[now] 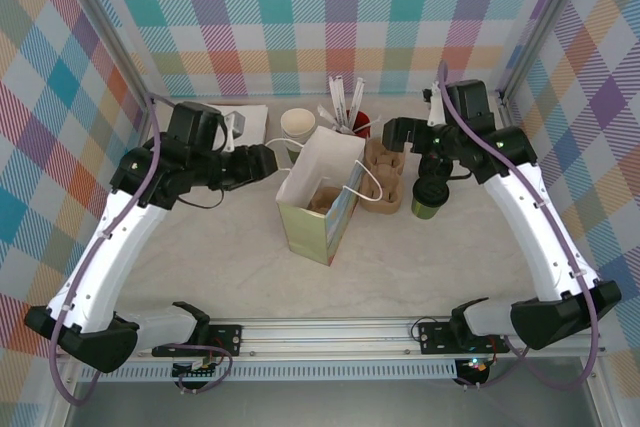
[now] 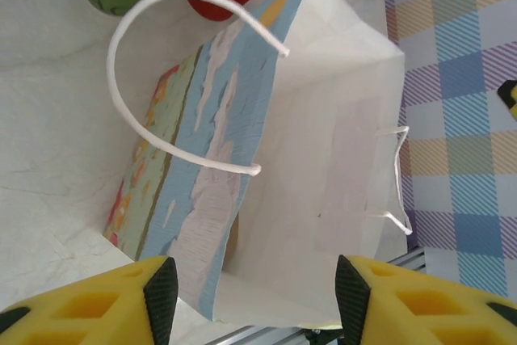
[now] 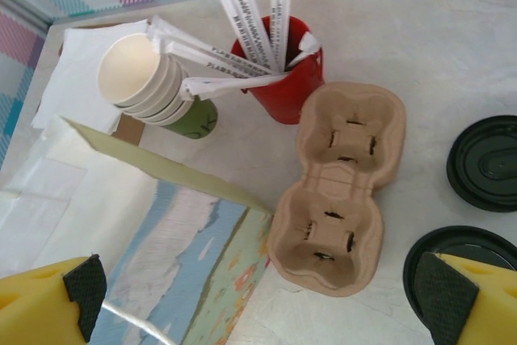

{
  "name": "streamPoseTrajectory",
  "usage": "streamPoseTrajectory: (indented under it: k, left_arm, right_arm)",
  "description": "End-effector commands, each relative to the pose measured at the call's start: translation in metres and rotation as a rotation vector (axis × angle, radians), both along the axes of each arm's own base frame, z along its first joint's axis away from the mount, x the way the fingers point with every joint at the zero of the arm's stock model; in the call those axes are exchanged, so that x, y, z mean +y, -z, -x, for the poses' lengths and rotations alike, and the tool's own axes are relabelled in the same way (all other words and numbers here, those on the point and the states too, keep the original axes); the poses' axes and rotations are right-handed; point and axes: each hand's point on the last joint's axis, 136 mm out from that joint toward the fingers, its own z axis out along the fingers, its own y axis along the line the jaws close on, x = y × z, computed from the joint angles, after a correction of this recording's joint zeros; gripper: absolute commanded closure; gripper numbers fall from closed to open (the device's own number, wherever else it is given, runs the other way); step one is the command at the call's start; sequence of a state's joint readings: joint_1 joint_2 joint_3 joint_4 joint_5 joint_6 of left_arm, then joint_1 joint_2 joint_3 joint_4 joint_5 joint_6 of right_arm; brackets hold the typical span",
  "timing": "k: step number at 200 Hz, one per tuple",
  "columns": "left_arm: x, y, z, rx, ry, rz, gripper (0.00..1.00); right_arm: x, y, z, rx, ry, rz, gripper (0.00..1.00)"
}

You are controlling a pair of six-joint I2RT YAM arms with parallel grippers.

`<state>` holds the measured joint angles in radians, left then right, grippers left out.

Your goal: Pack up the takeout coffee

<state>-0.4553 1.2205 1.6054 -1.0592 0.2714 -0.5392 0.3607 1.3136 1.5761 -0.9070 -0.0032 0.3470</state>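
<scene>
Right gripper [image 3: 262, 300], jaws wide apart, hangs above the small green paper cup [image 1: 430, 209]; we note its round black plastic lid [image 3: 454, 246] seated.

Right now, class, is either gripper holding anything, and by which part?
Nothing is held. The left gripper is open, facing the paper bag; the right gripper is open near the takeout coffee.

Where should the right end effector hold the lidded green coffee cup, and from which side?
Probably on the green wall just below the black lid, coming down from above: the takeout coffee stands upright and round, and the cup carrier crowds its left side.
</scene>
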Motion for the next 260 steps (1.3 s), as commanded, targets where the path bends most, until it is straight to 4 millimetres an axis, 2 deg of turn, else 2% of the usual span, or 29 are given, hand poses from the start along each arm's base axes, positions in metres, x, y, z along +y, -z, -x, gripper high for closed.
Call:
streamPoseTrajectory:
  k: [1,62,111,145,184,260]
  left_arm:
    - [0.011,-0.020,0.002,-0.059,0.008,-0.047,0.43]
    - [0.012,-0.052,-0.018,-0.145,0.050,-0.120,0.41]
    - [0.005,-0.064,-0.050,-0.214,0.107,-0.188,0.39]
    - [-0.001,-0.060,-0.073,-0.227,0.138,-0.222,0.37]
    - [-0.007,-0.045,-0.093,-0.210,0.179,-0.252,0.35]
    - [-0.039,-0.013,-0.123,-0.159,0.285,-0.205,0.34]
  right_arm:
    - [-0.012,-0.001,0.001,-0.014,0.065,-0.007,0.00]
    - [-0.021,0.013,0.006,0.013,0.103,0.020,0.00]
    - [-0.024,0.020,0.008,0.027,0.105,0.043,0.00]
    - [-0.026,0.025,0.010,0.038,0.108,0.049,0.00]
    - [-0.026,0.029,0.012,0.055,0.105,0.057,0.00]
    - [-0.029,0.037,0.021,0.088,0.105,0.062,0.00]
